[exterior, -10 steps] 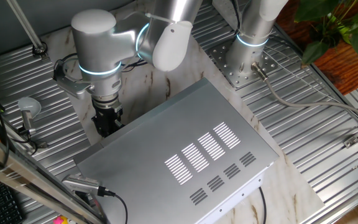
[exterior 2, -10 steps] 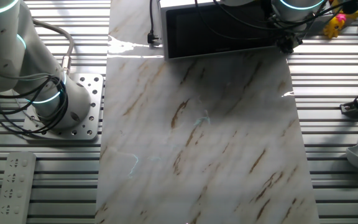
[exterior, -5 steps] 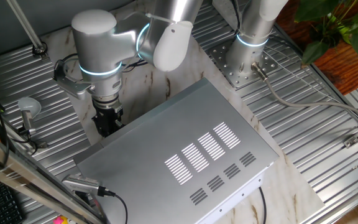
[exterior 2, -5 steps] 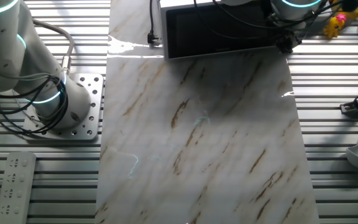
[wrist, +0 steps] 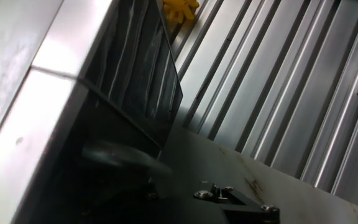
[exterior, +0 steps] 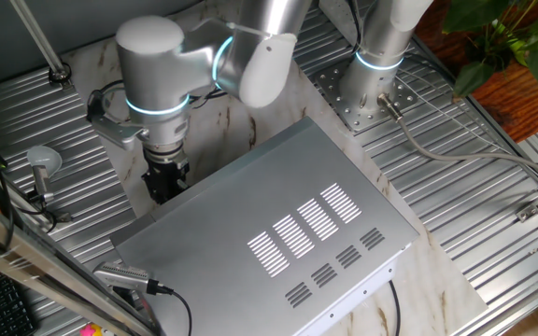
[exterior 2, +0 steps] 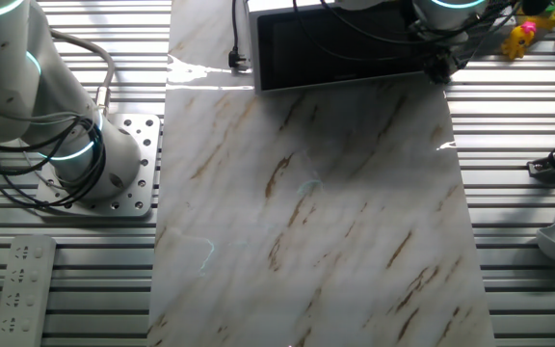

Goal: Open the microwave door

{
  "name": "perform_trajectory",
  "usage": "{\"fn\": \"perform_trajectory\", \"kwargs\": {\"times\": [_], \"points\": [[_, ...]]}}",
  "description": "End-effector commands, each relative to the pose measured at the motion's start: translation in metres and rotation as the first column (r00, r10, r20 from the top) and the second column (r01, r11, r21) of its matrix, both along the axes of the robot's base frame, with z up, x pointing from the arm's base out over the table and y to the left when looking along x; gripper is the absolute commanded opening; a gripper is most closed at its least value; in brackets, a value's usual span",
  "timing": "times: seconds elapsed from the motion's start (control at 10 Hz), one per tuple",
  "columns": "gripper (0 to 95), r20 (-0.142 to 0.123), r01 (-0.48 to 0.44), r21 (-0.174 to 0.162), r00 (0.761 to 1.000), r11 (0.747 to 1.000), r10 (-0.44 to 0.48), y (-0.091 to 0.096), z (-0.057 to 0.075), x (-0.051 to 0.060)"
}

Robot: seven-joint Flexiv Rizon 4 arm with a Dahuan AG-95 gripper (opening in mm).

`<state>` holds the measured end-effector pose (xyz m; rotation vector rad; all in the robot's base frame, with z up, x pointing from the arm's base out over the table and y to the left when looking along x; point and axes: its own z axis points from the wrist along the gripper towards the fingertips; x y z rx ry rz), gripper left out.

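On the marble-patterned white slab (exterior 2: pixel 306 212) laid over the ribbed metal table (exterior: pixel 493 215): the microwave (exterior: pixel 278 233), a large silver-grey sheet-metal box with rows of ventilation slots in its top panel. Along its front, facing the slab, the microwave door (exterior 2: pixel 340 43), a flat black rectangular panel with a dark glassy face. At the door's end, close against the box's corner, the black two-finger gripper (exterior: pixel 166 179), pointing down beneath a silver wrist with a glowing cyan ring. Whether released or clenched: cannot be told, fingertips hidden behind the box. In the hand view, door panel close and dark, angled out from the silver edge. Beyond the corner, a yellow toy (exterior 2: pixel 520 37).
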<state>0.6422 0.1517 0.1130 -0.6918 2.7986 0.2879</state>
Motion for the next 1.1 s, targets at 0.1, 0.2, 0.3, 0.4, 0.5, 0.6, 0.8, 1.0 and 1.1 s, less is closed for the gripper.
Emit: {"fn": "perform_trajectory", "kwargs": {"times": [0.1, 0.2, 0.3, 0.4, 0.5, 0.6, 0.8, 1.0, 1.1], "points": [[38.0, 0.002, 0.002, 0.004, 1.0, 1.0, -0.002, 0.0001, 0.0002, 0.0003], [38.0, 0.001, -0.005, 0.025, 1.0, 1.0, 0.005, 0.0009, 0.0007, 0.0018], [38.0, -0.002, -0.009, 0.053, 1.0, 0.999, 0.009, 0.0023, 0.0, 0.0032], [38.0, -0.004, -0.009, 0.061, 1.0, 0.998, 0.01, 0.0043, -0.0006, 0.0046], [38.0, -0.008, -0.008, 0.073, 1.0, 0.997, 0.009, 0.0067, -0.001, 0.0061], [38.0, -0.009, -0.008, 0.075, 1.0, 0.997, 0.009, 0.0094, -0.0004, 0.0075], [38.0, -0.012, -0.017, 0.064, 1.0, 0.998, 0.018, 0.0085, 0.0013, 0.0042], [38.0, 0.001, -0.03, 0.044, 1.0, 0.999, 0.03, 0.0084, 0.001, 0.0042], [38.0, -0.001, -0.03, 0.04, 1.0, 0.999, 0.031, 0.0085, 0.0015, 0.0048]]}}
